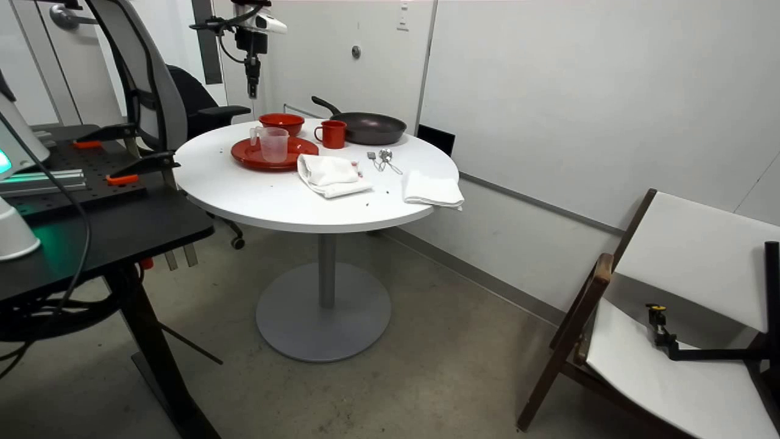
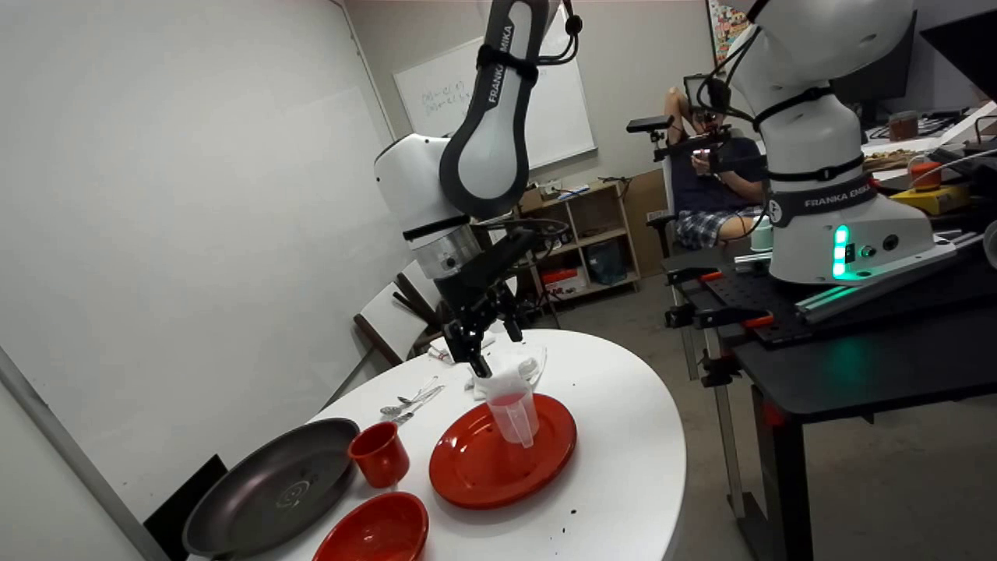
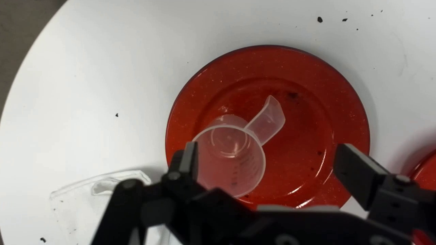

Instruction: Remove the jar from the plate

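Observation:
The jar is a clear plastic measuring jug with a handle, seen in both exterior views [image 1: 275,147] [image 2: 514,417] and the wrist view [image 3: 228,163]. It stands upright on the flat red plate [image 1: 244,157], which also shows in an exterior view [image 2: 467,477] and the wrist view [image 3: 306,115]. My gripper [image 3: 267,152] is open and empty. It hangs above the plate and the jar, apart from them, in both exterior views [image 1: 253,94] [image 2: 498,354]. In the wrist view the left finger overlaps the jar's rim and the right finger is over the plate's right rim.
A red bowl [image 2: 375,531], a red mug [image 2: 379,455] and a black pan [image 2: 273,487] stand beside the plate on the round white table [image 1: 244,198]. A folded white cloth [image 1: 332,174] lies against the plate. Metal utensils [image 1: 385,160] and another cloth [image 1: 432,189] lie further off.

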